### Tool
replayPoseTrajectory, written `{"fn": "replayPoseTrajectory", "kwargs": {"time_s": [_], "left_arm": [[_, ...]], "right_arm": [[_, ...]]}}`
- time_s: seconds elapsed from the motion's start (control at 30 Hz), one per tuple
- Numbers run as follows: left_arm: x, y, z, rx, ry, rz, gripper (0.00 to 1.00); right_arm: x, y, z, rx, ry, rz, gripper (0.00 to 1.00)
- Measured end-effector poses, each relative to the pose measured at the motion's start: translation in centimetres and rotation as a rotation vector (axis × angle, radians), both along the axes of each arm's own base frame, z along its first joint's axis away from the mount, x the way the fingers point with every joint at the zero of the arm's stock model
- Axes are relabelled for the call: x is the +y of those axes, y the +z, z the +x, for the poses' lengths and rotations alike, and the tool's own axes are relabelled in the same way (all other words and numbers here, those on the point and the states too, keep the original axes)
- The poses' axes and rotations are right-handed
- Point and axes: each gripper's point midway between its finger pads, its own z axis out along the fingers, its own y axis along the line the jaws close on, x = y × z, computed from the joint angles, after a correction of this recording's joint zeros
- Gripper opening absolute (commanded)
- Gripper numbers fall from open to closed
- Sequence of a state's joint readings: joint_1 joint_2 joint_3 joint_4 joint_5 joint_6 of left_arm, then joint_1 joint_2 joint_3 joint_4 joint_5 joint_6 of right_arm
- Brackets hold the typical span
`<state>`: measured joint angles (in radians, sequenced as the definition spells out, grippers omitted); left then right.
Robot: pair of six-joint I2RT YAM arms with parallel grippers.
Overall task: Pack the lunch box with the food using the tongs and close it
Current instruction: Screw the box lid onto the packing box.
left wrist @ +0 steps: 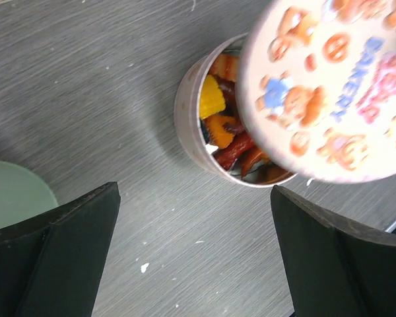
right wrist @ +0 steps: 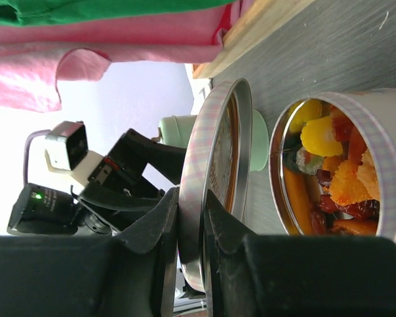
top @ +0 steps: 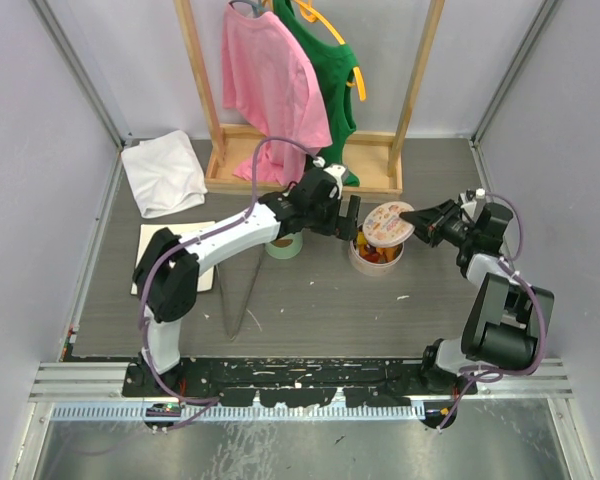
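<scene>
— Starting at the near edge of the table [top: 310, 320], what do we have?

— We see the tongs [top: 237, 325] lying flat, left of the middle, with the joined end pointing toward the near edge. Neither arm touches them.

— And farther in?

— We find the lunch box [left wrist: 188, 125] near the middle of the table, a little to the right. It is a round tin standing upright, and the food [left wrist: 219, 124] sits inside it in yellow, orange and red pieces.

— What do we make of the right gripper [top: 417, 217]?

— We see its jaws pinching the rim of the lid [top: 387, 222]. The lid hangs tilted over the box and covers part of the opening. From the right wrist we see a gap between lid and box.

— And the left gripper [top: 348, 218]?

— We see its jaws spread wide and holding nothing, just left of the box.

— Beyond that?

— We note a pale green round thing [top: 283, 246] beside the left arm, a white cloth [top: 163, 172] by the far left corner, and a wooden rack [top: 305, 178] along the far edge with a pink shirt [top: 270, 85] and a green shirt [top: 330, 80].
</scene>
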<state>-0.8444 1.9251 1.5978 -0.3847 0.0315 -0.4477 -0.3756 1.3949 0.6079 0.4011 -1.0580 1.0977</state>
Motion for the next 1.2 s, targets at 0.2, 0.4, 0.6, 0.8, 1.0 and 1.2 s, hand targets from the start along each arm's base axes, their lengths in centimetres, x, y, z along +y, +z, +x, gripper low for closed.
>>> {"fn": "replayPoseTrajectory", "kwargs": {"time_s": [0.2,0.4,0.6,0.8,1.0,1.2], "left_arm": [[-1.6,-0.3,0.4,0.043,0.011,-0.052,0.98],[-3.1,-1.6,0.9,0.080,0.008,-0.066,0.98],[-3.6,-3.8,1.0,0.119,0.000,-0.042,0.99],[-3.7,-4.3,0.8,0.133,-0.010,-0.034,0.99],[-4.1,-3.7,0.8,0.128,-0.028,-0.048,0.99],[-4.1,-3.7,0.7,0.123,-0.045,-0.043,0.99]], "right_arm": [[0.8,-1.6,-0.3,0.035,0.035,0.021,0.12],[1.0,-2.8,-0.5,0.054,0.054,0.032,0.18],[1.2,-4.0,-1.2,0.073,0.070,0.016,0.29],[1.1,-5.6,-1.7,0.118,0.083,-0.043,0.42],[0.5,-6.8,-1.8,0.163,0.072,-0.124,0.52],[-0.5,-7.9,-2.3,0.230,0.045,-0.233,0.58]]}}
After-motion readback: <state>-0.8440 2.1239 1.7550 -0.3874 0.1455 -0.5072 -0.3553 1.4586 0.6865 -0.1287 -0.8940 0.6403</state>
